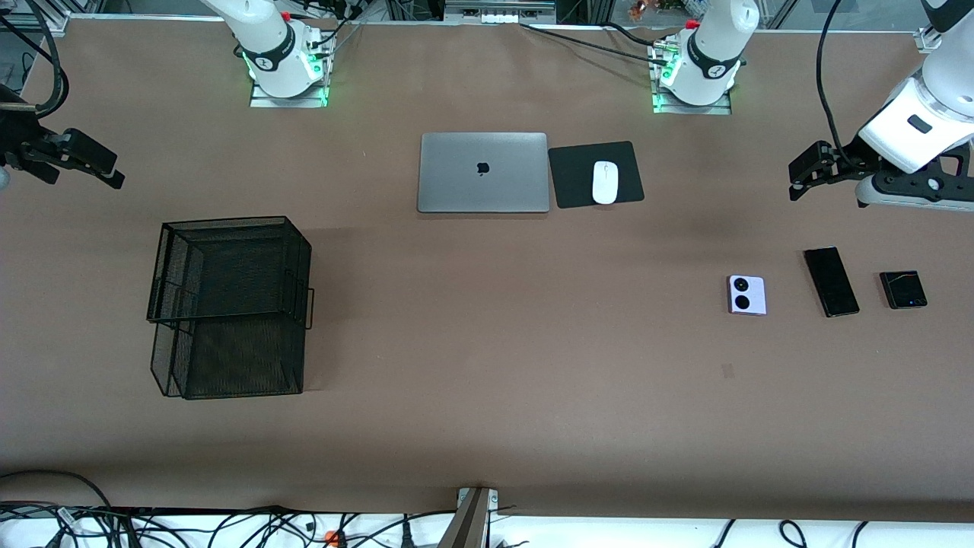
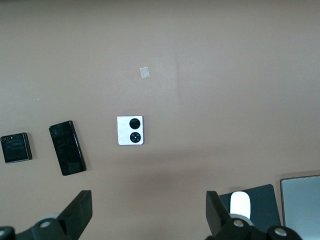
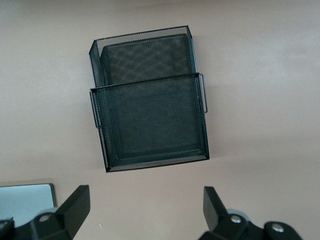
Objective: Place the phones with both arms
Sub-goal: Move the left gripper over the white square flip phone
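Note:
Three phones lie in a row on the brown table toward the left arm's end: a squarish lavender-white phone point(image 1: 747, 294) with two black circles, a long slim black phone point(image 1: 831, 281) and a small squarish black phone point(image 1: 903, 289). The left wrist view shows all three: the lavender phone point(image 2: 130, 130), the long black one point(image 2: 67, 147) and the small black one point(image 2: 17, 147). My left gripper point(image 1: 797, 180) point(image 2: 148, 215) is open and empty, up over bare table at the left arm's end. My right gripper point(image 1: 114, 171) point(image 3: 146, 207) is open and empty, up over the right arm's end.
A black two-tier mesh tray point(image 1: 228, 304) point(image 3: 150, 100) stands toward the right arm's end. A closed grey laptop point(image 1: 483, 172) lies mid-table beside a white mouse point(image 1: 605, 182) on a black pad point(image 1: 572, 179). A small tape mark point(image 1: 727, 371) is nearer the front camera than the lavender phone.

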{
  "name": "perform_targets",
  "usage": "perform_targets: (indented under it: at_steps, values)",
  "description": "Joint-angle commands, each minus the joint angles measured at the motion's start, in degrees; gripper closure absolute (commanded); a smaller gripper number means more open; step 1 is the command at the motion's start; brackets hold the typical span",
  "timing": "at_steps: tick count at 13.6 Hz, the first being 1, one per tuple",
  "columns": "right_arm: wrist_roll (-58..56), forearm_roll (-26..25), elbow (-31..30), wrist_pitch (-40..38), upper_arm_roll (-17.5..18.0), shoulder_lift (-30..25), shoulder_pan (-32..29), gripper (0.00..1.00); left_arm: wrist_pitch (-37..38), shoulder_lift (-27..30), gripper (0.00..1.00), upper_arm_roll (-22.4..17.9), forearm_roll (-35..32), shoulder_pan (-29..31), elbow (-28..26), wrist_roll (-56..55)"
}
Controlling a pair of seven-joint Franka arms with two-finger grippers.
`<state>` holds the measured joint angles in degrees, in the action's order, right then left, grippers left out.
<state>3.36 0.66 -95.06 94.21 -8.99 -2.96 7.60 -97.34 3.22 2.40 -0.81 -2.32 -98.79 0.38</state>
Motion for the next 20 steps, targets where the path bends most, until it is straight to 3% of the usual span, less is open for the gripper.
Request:
perform_targets:
  at_steps: [1, 14, 18, 20]
  values:
    - [-0.72, 0.39, 0.23, -0.60, 0.29, -0.38, -0.48, 0.00, -0.13, 0.03, 0.00, -0.03, -0.07, 0.03, 0.61, -0.37]
    - [-0.55, 0.39, 0.22, -1.22, 0.29, -0.29, -0.48, 0.00, 2.16, -3.65, 0.00, -0.82, 0.37, 1.17, 3.16, -1.34]
    - [-0.28, 0.39, 0.14, -1.13, 0.37, -0.12, -0.22, 0.00, 11.53, -11.28, 0.00, -0.73, 0.02, 1.70, 15.17, -1.17]
    - [-0.19, 0.39, 0.14, -1.04, 0.37, 0.23, -0.13, 0.00, 13.75, -13.24, 0.00, -0.65, 0.63, 1.62, 17.93, -0.82]
